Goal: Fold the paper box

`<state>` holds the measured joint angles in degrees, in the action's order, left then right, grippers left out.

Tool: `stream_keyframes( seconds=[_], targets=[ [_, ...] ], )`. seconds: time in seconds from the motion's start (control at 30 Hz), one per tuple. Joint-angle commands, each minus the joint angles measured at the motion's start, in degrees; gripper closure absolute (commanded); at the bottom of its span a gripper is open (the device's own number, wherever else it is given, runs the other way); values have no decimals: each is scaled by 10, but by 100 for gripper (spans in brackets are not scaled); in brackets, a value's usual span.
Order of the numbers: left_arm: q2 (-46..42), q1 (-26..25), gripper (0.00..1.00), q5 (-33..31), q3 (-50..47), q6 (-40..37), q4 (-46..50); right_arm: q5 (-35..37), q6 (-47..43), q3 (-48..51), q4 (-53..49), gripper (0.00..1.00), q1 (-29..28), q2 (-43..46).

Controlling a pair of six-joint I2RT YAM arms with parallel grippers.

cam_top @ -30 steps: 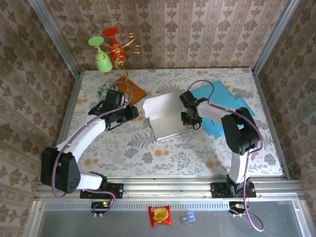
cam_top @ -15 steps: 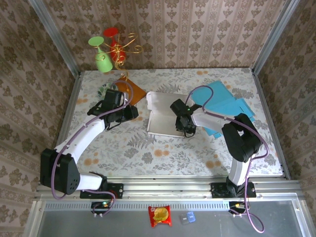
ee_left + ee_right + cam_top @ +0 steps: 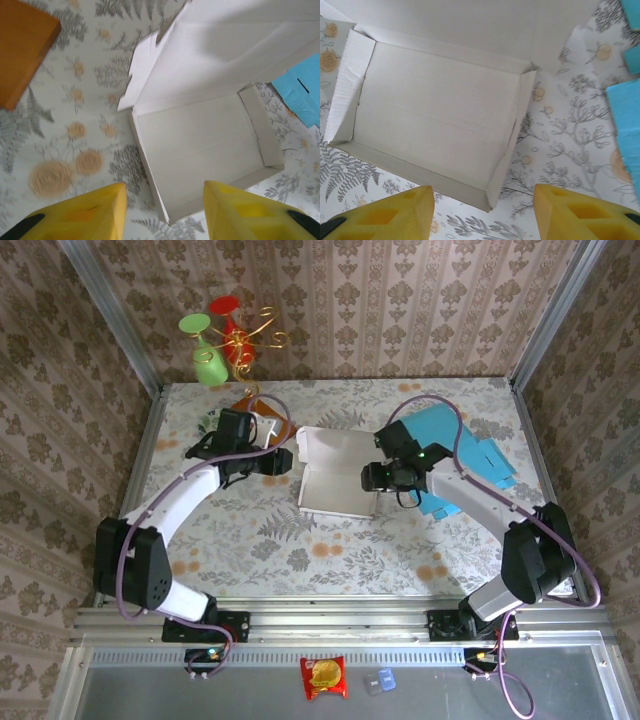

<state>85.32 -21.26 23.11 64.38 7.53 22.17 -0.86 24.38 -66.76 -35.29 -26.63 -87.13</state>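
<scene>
The white paper box (image 3: pixel 336 478) lies open in the middle of the table, its low side walls standing and its lid flap (image 3: pixel 340 443) spread flat behind it. In the left wrist view the box (image 3: pixel 200 145) sits just ahead of my left gripper (image 3: pixel 165 212), whose yellow fingers stand apart with nothing between them. My left gripper (image 3: pixel 283 461) hovers at the box's left edge. My right gripper (image 3: pixel 371 478) hovers over the box's right wall, open and empty. The right wrist view looks down into the tray (image 3: pixel 435 120) above the near right corner, yellow fingers wide around my right gripper (image 3: pixel 482 212).
Blue flat paper sheets (image 3: pixel 455 455) lie to the right of the box under the right arm. An orange-brown board (image 3: pixel 266 420) lies behind the left gripper. A wire stand with green and red cups (image 3: pixel 225 340) stands at the back left corner.
The right gripper let go of the box, opened and lifted. The box was turned straight, lid spread back. The left gripper opened wider and moved right to the box's left edge.
</scene>
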Motion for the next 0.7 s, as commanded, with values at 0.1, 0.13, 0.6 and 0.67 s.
stream_keyframes(
  seconds=[0.1, 0.13, 0.6, 0.67],
  targets=[
    [75, 14, 53, 53, 71, -128, -18, -90, -100, -41, -51, 41, 107, 23],
    [87, 16, 53, 63, 81, -135, -16, -99, -115, -52, -56, 40, 117, 17],
    [187, 18, 51, 97, 161, -187, -12, -143, -223, -174, -91, 38, 135, -112],
    [197, 17, 51, 100, 168, -194, -9, -141, -233, -185, -93, 38, 135, -127]
  ],
)
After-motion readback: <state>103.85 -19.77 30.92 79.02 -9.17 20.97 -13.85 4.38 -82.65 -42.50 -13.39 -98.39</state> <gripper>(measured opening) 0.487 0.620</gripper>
